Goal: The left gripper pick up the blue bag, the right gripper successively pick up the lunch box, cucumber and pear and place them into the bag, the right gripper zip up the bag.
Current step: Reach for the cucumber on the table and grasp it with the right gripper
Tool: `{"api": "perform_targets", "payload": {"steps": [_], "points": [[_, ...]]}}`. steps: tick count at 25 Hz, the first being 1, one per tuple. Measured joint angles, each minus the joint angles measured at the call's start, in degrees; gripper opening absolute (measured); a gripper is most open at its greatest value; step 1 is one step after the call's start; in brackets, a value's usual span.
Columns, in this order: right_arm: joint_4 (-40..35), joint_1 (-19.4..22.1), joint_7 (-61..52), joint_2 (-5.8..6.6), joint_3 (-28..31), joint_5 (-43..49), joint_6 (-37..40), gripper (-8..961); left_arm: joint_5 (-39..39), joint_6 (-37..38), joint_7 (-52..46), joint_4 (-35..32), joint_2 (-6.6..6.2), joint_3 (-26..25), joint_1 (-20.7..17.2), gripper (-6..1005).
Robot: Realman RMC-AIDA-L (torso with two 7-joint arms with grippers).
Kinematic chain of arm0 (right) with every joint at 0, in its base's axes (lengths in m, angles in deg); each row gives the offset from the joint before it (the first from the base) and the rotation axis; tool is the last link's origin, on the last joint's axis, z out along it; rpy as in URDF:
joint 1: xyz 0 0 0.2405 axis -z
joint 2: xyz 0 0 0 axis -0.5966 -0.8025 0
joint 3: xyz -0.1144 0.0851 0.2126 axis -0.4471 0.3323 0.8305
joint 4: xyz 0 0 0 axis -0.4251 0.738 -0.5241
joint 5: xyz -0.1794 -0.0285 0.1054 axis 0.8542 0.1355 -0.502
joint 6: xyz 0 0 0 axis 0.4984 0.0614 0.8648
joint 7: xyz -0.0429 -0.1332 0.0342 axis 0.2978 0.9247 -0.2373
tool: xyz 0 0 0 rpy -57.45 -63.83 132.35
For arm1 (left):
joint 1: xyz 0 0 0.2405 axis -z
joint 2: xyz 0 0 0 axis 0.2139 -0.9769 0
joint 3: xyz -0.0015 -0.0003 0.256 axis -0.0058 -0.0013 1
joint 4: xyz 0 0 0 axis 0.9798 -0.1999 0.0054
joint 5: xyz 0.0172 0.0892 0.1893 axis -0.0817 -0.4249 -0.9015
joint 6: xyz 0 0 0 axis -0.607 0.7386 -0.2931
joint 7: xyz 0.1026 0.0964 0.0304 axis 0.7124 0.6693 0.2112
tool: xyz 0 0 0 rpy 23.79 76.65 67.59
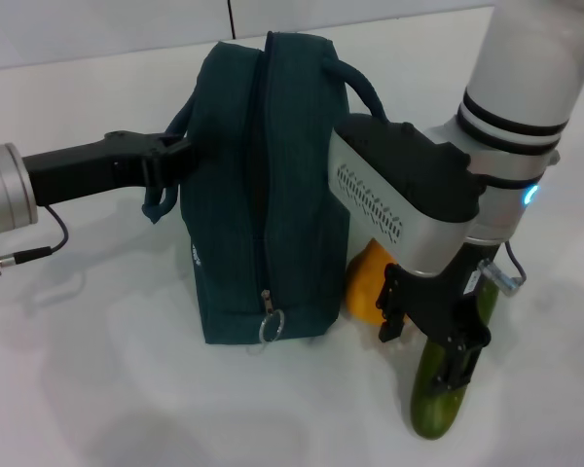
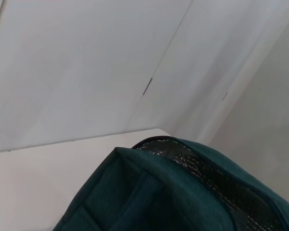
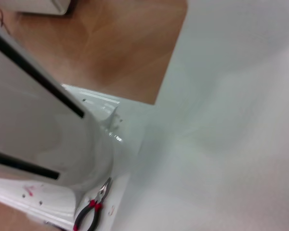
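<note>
Dark green, the cucumber (image 1: 446, 384) is seen lying on the tabletop (image 1: 97, 389) just right of the blue bag (image 1: 258, 195), its long axis run under the right gripper (image 1: 438, 336), open above it, while the bag's handle is grasped by the left gripper (image 1: 170, 161).

The left gripper (image 1: 165, 161) is showing black linkages on a silver wrist with a glowing green light and a thin black cable. The right gripper (image 1: 438, 336) is wearing black fingers beneath a white-and-black housing, black-ringed white arm above.
</note>
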Motion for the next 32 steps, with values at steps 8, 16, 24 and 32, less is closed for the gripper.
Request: {"api": "perform_targets", "payload": {"steps": [8,16,24,32], "points": [[-3.0,-1.0,0.1,-0.04,-1.3,1.0,3.9,698,0.0,-0.5,0.0,-0.1,0.01,-1.3,0.0,52],[-3.7,-1.5,1.1,-0.28,-5.5,3.7,4.0,697,0.0,-0.9,0.0,0.0,-0.02,-1.6,-0.3,52],[-3.7,-1.8,4.6,-0.31,-9.0,5.7,3.4,697,0.1,-2.6,0.2,0.3,0.16,-3.1,-0.9,53],[-4.4,-1.3,5.6,-0.38,-13.6,8.7,-0.6,696,0.1,-3.8,0.2,1.5,0.2,-3.2,-1.0,53]]}}
